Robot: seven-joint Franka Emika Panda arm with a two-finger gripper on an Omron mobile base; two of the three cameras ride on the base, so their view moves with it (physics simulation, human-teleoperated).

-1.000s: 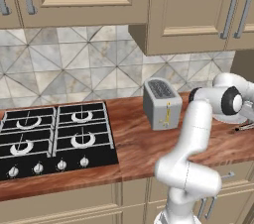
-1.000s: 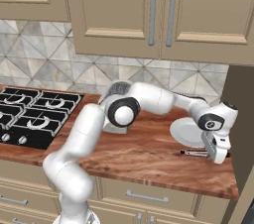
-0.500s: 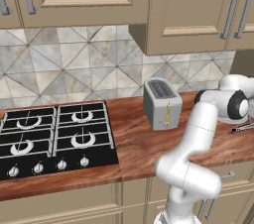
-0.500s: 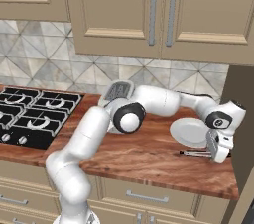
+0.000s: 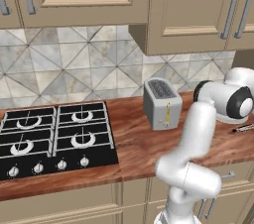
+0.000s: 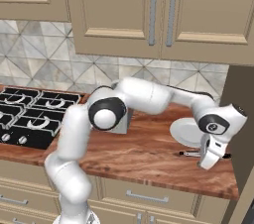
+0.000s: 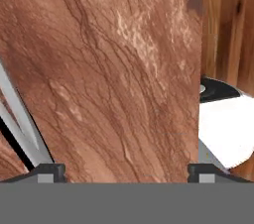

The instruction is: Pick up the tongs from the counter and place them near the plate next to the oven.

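Arm is stretched far right, gripper [image 6: 207,159] low over the counter [image 6: 144,156] at its right end, fingers pointing down right at the tongs [image 6: 191,154]. Tongs lie flat on the wood, just in front of the plate [image 6: 184,132], partly hidden behind the hand. In the left base view their dark tip [image 5: 244,128] pokes out below the elbow. Hand view: fingertips [image 7: 50,171] set wide apart with bare wood grain between them, nothing clamped; silvery tong arms [image 7: 20,121] run diagonally along the left edge beside the left tip. Toaster [image 5: 162,103] sits mid-counter, cooktop [image 5: 54,139] well left.
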